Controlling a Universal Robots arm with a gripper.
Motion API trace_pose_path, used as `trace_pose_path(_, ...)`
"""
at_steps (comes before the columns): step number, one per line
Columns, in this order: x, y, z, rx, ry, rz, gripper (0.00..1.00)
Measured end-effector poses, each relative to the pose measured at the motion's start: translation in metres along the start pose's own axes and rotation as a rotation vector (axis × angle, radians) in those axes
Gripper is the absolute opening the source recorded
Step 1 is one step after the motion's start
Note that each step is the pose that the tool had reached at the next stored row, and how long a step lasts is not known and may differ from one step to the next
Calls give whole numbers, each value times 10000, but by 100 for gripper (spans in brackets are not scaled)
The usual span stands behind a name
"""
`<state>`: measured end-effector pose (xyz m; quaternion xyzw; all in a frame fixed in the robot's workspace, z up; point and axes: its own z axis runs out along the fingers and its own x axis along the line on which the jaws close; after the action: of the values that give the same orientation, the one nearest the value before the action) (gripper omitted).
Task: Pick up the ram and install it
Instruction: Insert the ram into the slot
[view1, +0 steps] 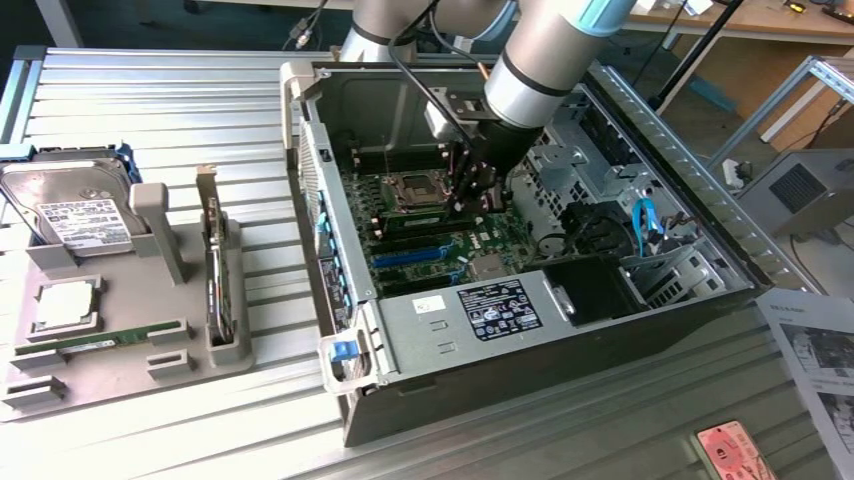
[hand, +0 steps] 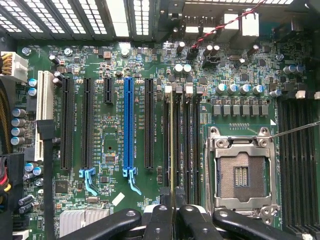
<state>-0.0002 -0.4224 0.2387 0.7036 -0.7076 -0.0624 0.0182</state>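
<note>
— What sits closest to the wrist camera?
— The black-fingered gripper. Its fingers are pinched almost together on the ram, a long, thin green circuit-board stick seen edge-on as a pale line.
— Where is that stick?
— It runs along the bank of long black plastic memory slots, just beside the square silver metal processor socket. I cannot tell whether it is pressed home or only lined up over a slot.
— And past it?
— The big green motherboard spreads out. A long blue plastic expansion slot stands among black ones, on the far side of the ram from the socket.
— What about the exterior view?
— There the gripper reaches down into the open grey metal computer case. Well apart, at the exterior view's left, a grey moulded tray holds a silver rectangular hard drive.
</note>
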Motion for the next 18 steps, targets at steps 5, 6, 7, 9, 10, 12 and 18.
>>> trace_pose_path(5, 1, -2, 13, 3, 0, -1, 12)
trace_pose_path(6, 1, -2, 14, 3, -1, -2, 12)
trace_pose_path(7, 1, -2, 15, 3, -1, -6, 12)
trace_pose_path(9, 1, -2, 15, 2, 2, -22, 12)
trace_pose_path(10, 1, -2, 15, 2, 2, -29, 12)
trace_pose_path(12, 1, -2, 15, 1, 2, -33, 12)
trace_pose_path(18, 1, -2, 19, 2, 2, -34, 12)
